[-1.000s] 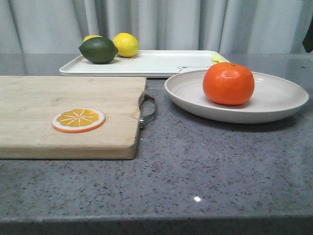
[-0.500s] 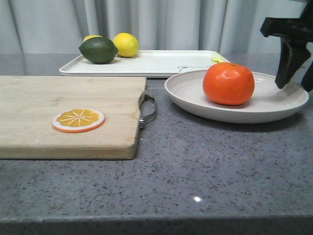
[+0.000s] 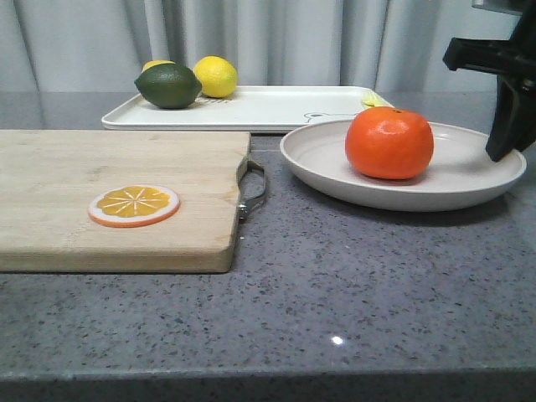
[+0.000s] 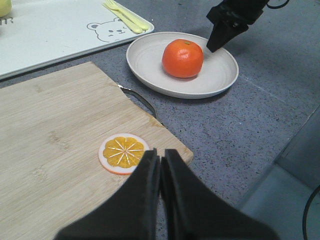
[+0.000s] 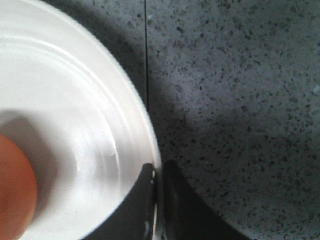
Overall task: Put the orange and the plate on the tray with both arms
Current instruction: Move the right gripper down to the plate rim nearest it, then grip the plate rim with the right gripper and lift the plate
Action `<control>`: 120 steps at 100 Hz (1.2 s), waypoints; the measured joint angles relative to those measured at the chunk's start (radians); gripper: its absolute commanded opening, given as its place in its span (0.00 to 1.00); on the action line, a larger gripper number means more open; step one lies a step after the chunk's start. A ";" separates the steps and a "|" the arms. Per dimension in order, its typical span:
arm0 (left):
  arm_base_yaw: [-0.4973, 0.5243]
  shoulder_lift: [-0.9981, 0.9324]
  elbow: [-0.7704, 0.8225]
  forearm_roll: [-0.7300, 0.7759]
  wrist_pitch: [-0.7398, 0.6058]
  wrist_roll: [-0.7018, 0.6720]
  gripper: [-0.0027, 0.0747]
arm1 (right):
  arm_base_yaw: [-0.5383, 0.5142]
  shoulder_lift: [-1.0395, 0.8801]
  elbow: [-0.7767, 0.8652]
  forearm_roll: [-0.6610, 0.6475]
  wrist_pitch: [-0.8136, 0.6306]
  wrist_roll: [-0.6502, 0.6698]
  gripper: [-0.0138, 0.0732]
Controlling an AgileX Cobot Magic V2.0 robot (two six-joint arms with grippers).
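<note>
Orange [image 3: 389, 142] in plate [image 3: 469, 180] near counter's right edge, right fingers [image 5: 157, 200] pinching plate rim, left fingers [image 4: 160, 170] closed empty over cutting board [image 4: 55, 150], tray [image 3: 276, 107] behind.

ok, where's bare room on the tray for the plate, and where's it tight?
The tray is bare through its middle, between the lime with the lemon at its left end and the yellow fork by the bear drawing at its right end. Tightest spot: the plate edge nearly meets the tray's near rim; the right claw pinches the plate's rim.
</note>
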 measured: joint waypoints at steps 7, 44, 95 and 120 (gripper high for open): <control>0.000 0.000 0.000 0.000 0.000 0.000 0.01 | 0.000 0.000 -0.001 0.000 0.000 0.000 0.08; 0.000 0.000 0.000 0.000 -0.013 0.000 0.01 | -0.042 0.000 -0.015 0.079 0.002 -0.016 0.08; 0.000 0.000 0.000 0.000 -0.047 0.000 0.01 | -0.051 0.121 -0.292 0.233 0.083 -0.139 0.09; 0.000 0.000 0.000 0.000 -0.049 0.000 0.01 | -0.005 0.305 -0.559 0.233 0.144 -0.141 0.09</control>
